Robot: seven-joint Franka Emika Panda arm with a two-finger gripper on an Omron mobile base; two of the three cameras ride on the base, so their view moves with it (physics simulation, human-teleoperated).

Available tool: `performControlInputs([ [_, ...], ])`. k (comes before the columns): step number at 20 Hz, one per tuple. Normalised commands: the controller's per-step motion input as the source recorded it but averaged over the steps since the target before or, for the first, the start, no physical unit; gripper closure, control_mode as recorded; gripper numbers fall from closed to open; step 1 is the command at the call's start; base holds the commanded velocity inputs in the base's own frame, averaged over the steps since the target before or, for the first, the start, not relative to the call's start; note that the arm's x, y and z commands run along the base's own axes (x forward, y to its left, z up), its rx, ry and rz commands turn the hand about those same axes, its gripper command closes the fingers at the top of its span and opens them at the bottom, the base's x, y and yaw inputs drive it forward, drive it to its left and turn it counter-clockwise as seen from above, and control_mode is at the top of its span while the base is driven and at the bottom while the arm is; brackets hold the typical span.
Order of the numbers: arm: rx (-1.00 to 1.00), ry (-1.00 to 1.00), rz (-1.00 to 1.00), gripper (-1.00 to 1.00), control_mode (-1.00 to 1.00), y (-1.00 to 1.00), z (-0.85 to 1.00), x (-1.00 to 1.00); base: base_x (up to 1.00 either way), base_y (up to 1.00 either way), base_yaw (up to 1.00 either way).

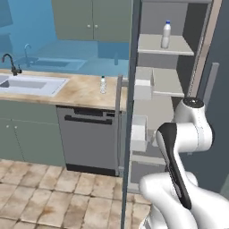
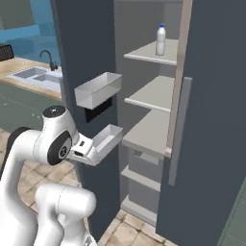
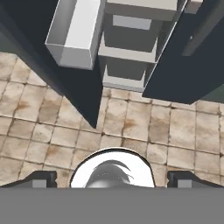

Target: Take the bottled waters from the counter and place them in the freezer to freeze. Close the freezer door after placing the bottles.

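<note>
One bottled water (image 1: 103, 85) stands upright on the beige counter (image 1: 80, 91), to the right of the sink. A second bottled water (image 1: 166, 35) (image 2: 161, 40) stands on the top shelf inside the open freezer (image 2: 149, 96). The freezer door (image 2: 81, 57) (image 1: 130, 112) is swung wide open, its white bins (image 2: 98, 89) facing the shelves. My gripper (image 3: 112, 180) is open and empty, its fingertips (image 3: 41, 179) spread wide. It points down at the tiled floor in front of the freezer's lowest shelves, far from both bottles.
A dark grey dishwasher (image 1: 87, 138) sits under the counter beside the open door. The white sink (image 1: 27, 84) with a dark tap lies at the counter's left. A closed dark door with a long bar handle (image 2: 178, 129) stands right of the freezer. Tiled floor (image 1: 53, 197) lies open to the left.
</note>
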Motion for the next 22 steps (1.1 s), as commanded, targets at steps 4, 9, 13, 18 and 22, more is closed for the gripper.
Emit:
performControlInputs([
  [4, 0.00, 0.00, 0.00, -1.00, 1.00, 0.00, 0.00, 0.00, 0.00, 0.76, -0.23],
  [9, 0.00, 0.00, 0.00, -1.00, 1.00, 0.00, 0.00, 0.00, 0.00, 0.84, -0.22],
  [13, 0.00, 0.00, 0.00, -1.00, 1.00, 0.00, 0.00, 0.00, 0.00, 0.85, -0.21],
  [18, 0.00, 0.00, 0.00, -1.00, 1.00, 0.00, 0.00, 0.00, 0.01, 0.78, -0.23],
  [22, 0.00, 0.00, 0.00, -1.00, 1.00, 0.00, 0.00, 0.00, 0.17, 0.59, -0.28],
])
